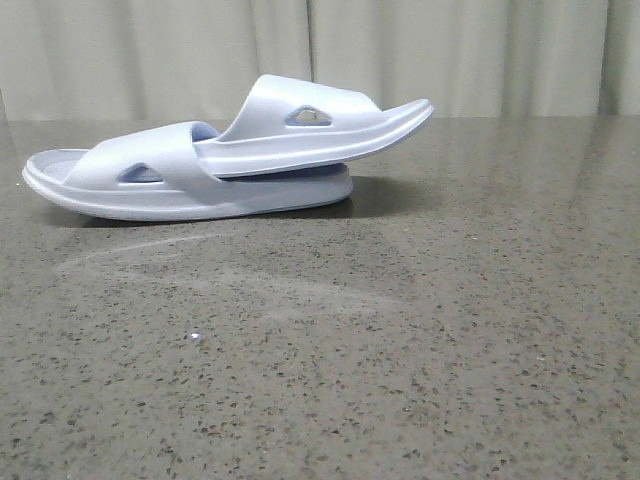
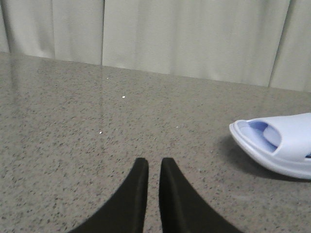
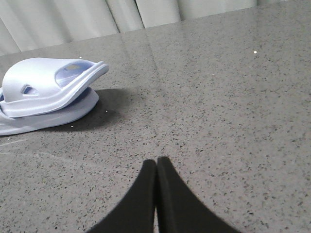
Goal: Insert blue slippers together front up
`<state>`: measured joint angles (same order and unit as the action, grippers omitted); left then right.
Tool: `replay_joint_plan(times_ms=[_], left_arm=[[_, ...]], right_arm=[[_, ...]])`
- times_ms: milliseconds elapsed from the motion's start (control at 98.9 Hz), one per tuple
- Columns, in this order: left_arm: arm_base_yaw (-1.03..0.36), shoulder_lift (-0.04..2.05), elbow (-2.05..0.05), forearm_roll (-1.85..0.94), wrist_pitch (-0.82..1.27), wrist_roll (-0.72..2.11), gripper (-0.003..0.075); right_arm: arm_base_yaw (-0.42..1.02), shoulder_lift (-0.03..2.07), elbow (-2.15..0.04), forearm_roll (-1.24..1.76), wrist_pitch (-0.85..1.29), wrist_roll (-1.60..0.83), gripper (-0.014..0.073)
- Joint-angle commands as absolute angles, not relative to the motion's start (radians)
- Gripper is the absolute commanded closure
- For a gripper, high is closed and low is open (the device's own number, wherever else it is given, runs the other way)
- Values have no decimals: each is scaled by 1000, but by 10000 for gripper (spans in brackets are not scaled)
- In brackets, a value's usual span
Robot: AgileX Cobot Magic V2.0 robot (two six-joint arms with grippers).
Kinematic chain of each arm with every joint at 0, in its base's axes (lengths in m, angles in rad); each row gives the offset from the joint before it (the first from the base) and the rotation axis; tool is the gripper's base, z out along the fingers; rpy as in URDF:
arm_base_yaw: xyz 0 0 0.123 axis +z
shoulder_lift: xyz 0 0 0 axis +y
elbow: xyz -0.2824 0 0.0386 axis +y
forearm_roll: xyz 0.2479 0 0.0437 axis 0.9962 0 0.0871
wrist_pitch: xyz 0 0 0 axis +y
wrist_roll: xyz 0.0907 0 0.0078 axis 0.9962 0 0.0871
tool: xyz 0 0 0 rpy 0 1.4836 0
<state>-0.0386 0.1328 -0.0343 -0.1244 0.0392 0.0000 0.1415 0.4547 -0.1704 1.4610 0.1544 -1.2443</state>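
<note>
The blue slippers lie at the back left of the table in the front view, nested together. The lower slipper (image 1: pixel 150 195) lies flat. The upper slipper (image 1: pixel 330 135) is pushed under the lower one's strap and its free end tilts up to the right. My left gripper (image 2: pixel 154 162) is empty, its fingers almost together with a thin slit, and one slipper end (image 2: pixel 282 145) lies apart from it. My right gripper (image 3: pixel 156 161) is shut and empty, well apart from the upper slipper (image 3: pixel 43 80) and the lower slipper (image 3: pixel 48 121). Neither gripper shows in the front view.
The slippers rest on a dark speckled stone table (image 1: pixel 400 350). A pale curtain (image 1: pixel 450 50) hangs behind the table's far edge. A faint pale smear (image 1: pixel 220 270) marks the tabletop in front of the slippers.
</note>
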Motion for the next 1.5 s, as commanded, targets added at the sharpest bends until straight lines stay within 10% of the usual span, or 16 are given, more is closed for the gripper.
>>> replay_joint_plan(times_ms=[0, 1486], left_arm=[[-20, 98, -1, -87, -51, -27, 705], [-16, 55, 12, -83, 45, -27, 705]], right_arm=[[141, 454, -197, 1472, 155, -1258, 683], [141, 454, -195, 1445, 96, -1258, 683]])
